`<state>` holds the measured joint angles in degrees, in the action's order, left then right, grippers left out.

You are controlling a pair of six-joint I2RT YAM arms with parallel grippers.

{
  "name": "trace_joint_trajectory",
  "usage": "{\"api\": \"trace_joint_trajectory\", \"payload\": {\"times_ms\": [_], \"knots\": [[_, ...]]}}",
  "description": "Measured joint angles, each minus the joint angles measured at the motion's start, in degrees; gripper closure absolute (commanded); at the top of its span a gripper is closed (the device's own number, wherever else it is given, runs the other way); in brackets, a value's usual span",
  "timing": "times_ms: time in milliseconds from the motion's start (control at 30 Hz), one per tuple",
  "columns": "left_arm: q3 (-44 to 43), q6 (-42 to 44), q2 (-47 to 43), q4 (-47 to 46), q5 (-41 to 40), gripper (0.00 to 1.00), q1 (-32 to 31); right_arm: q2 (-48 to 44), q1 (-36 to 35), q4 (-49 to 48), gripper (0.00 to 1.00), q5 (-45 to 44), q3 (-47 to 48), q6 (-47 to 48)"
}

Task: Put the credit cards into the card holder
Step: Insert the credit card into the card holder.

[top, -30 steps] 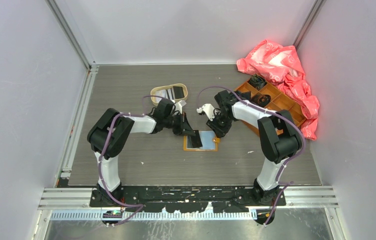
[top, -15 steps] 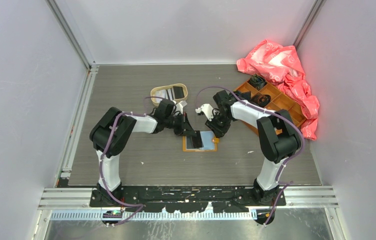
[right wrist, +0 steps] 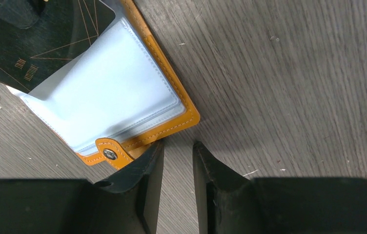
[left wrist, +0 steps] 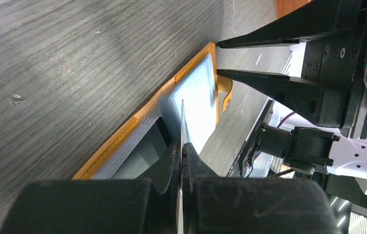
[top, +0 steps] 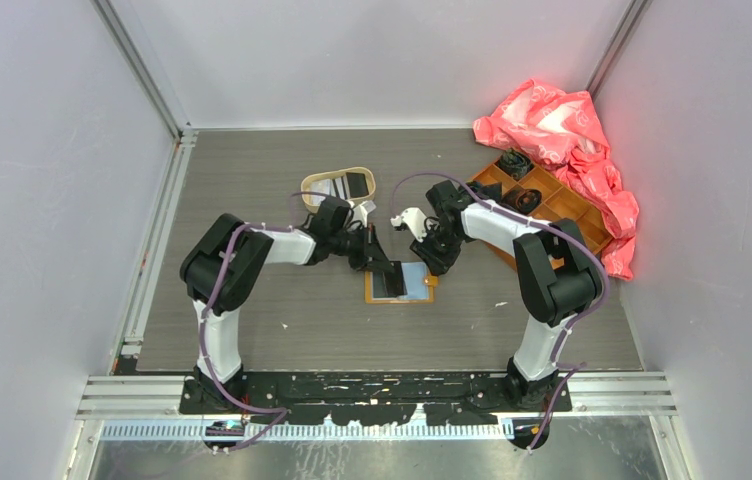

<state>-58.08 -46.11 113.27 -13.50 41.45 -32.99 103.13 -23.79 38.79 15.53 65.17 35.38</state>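
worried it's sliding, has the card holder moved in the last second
No, not visibly: the card holder lies in the same spot relative to the oval tray.

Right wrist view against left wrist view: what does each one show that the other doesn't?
Only the right wrist: the printed face of the black card, with gold lines. Only the left wrist: both jaws of the left gripper, shut on that card, seen edge-on. Both: the open card holder with clear sleeves, the right gripper with jaws apart at its tab corner, the grey table.
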Motion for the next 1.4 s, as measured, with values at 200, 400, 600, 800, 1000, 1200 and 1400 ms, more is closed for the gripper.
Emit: {"api": "trace_joint_trajectory", "payload": {"times_ms": [200, 400, 600, 800, 1000, 1200, 1400], "knots": [[-1.9, -0.13, 1.16, 3.45, 0.72, 1.0, 0.02, 0.0, 0.0, 0.02, 0.66, 0.22, 0.0, 0.0], [-4.92, -0.04, 2.58, 8.96, 1.51, 1.0, 0.04, 0.0, -0.09, 0.02, 0.66, 0.24, 0.0, 0.0], [-7.26, 0.5, 3.28, 13.73, 1.66, 1.0, 0.07, 0.0, -0.22, 0.02, 0.66, 0.28, 0.0, -0.02], [-8.94, 1.2, 3.96, 16.65, 1.97, 1.0, 0.09, 0.0, -0.61, 0.04, 0.66, 0.22, 0.0, -0.02], [-9.22, 1.44, 3.98, 17.77, 2.32, 1.0, 0.11, 0.02, -1.16, 0.04, 0.66, 0.15, 0.0, -0.02], [-9.22, 1.18, 4.0, 17.51, 2.82, 1.0, 0.11, 0.02, -1.25, 0.04, 0.66, 0.0, 0.02, -0.17], [-9.2, -0.39, 5.07, 15.61, 4.17, 1.0, 0.11, 0.02, -1.25, 0.04, 0.65, 0.0, 0.02, -0.31]]}}
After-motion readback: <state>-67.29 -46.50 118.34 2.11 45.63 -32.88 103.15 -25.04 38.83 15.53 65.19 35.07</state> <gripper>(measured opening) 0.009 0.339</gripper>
